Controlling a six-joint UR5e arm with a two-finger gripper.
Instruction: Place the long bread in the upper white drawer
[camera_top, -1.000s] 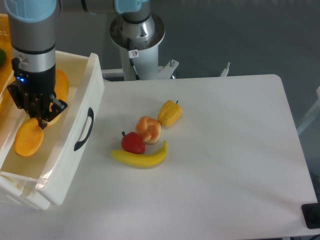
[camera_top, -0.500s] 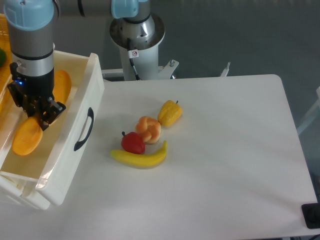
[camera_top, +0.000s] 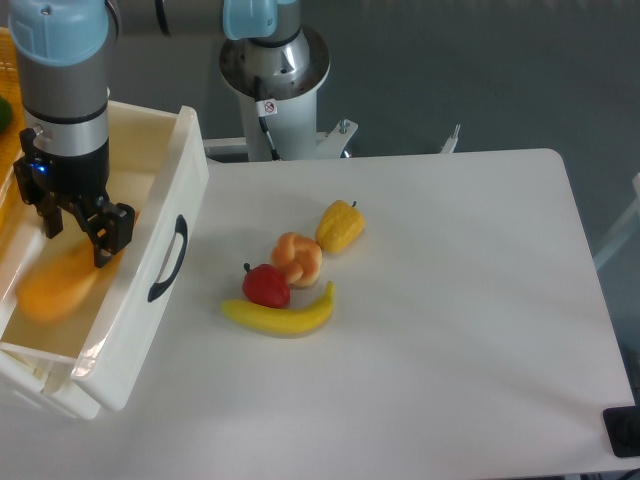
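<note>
The long bread (camera_top: 58, 284) is an orange-golden blur inside the upper white drawer (camera_top: 160, 210), low near its front left, below the gripper and apart from the fingers. The drawer is a deep creamy-white box with a black curved handle (camera_top: 168, 258) on its front panel. My gripper (camera_top: 76, 232) hangs over the drawer's inside with its two black fingers spread apart and nothing between them.
On the white table right of the drawer lie a round knotted orange bun (camera_top: 297, 257), a yellow pepper (camera_top: 340, 226), a red fruit (camera_top: 266, 286) and a curved yellow banana (camera_top: 282, 314). The robot base (camera_top: 274, 70) stands behind the table. A yellow basket edge shows at far left.
The gripper's fingers have opened and let go of the long bread. The bread has dropped lower in the drawer and is motion-blurred. The gripper has moved down slightly.
</note>
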